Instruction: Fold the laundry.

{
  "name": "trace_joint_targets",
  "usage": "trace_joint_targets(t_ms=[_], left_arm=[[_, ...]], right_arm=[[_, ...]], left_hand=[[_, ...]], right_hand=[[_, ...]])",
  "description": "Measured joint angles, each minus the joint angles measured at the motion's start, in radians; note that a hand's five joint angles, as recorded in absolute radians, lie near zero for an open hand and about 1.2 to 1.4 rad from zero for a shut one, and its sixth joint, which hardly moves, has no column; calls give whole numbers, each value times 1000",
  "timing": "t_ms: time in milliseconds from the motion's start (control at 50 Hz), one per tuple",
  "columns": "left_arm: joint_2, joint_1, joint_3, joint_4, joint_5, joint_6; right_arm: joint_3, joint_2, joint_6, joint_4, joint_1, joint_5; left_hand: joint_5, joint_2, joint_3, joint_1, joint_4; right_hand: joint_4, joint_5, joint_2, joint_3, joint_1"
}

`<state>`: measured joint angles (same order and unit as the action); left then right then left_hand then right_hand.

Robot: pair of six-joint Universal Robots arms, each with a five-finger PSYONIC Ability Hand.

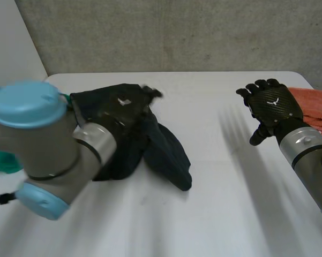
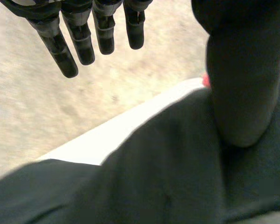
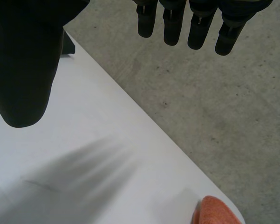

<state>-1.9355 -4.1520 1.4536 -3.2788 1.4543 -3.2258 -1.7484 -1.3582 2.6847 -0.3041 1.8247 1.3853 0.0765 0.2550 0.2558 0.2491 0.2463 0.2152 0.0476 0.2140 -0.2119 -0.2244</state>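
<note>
A dark, crumpled garment (image 1: 161,152) lies on the white table (image 1: 230,203), left of the middle. My left hand (image 1: 124,103) hovers over the garment's far part, its back up. In the left wrist view its fingers (image 2: 79,37) are straight and spread, the thumb (image 2: 242,79) stands apart, and nothing lies between them; the dark garment (image 2: 167,186) spreads below the palm. My right hand (image 1: 271,106) is raised over the table's right side, open and holding nothing. Its fingers (image 3: 177,23) and thumb (image 3: 25,65) are straight above bare table (image 3: 98,140).
An orange cloth (image 1: 312,106) lies at the table's right edge, behind my right hand; its corner (image 3: 215,212) shows below that palm. Something teal (image 1: 4,160) sits at the far left behind my left arm (image 1: 48,144). A grey wall (image 1: 177,32) rises behind the table.
</note>
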Motion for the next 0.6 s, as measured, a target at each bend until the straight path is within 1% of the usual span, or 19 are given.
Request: trace_joint_targets(t_ms=[60, 120, 180, 200, 220, 280, 380, 520, 600], left_arm=[[68, -62, 41, -1, 3, -2], [103, -111, 78, 0, 5, -4], [116, -159, 130, 5, 5, -6], [115, -163, 137, 6, 5, -6], [109, -179, 165, 7, 5, -10], [81, -195, 208, 8, 4, -26], [-3, -209, 249, 3, -1, -97], [-105, -208, 234, -2, -4, -195], [-146, -204, 213, -10, 0, -213]], right_arm=[[17, 4, 12, 50, 24, 0], [45, 19, 42, 115, 63, 0], [91, 61, 99, 205, 126, 0], [96, 68, 106, 215, 133, 0], [119, 95, 133, 250, 162, 2], [149, 138, 166, 289, 203, 12], [182, 196, 186, 308, 252, 46], [185, 226, 178, 287, 263, 83], [174, 226, 174, 264, 255, 91]], left_hand=[[-2, 0, 0, 0, 0], [11, 9, 9, 14, 11], [79, 75, 68, 87, 81], [79, 75, 68, 87, 81], [135, 126, 124, 146, 137], [198, 187, 187, 203, 201], [197, 187, 188, 202, 202], [198, 190, 189, 202, 203], [203, 192, 193, 205, 206]], right_hand=[[0, 0, 0, 0, 0], [0, 0, 0, 0, 0], [0, 0, 0, 0, 0], [0, 0, 0, 0, 0], [0, 0, 0, 0, 0], [0, 0, 0, 0, 0], [0, 0, 0, 0, 0], [0, 0, 0, 0, 0], [0, 0, 0, 0, 0]])
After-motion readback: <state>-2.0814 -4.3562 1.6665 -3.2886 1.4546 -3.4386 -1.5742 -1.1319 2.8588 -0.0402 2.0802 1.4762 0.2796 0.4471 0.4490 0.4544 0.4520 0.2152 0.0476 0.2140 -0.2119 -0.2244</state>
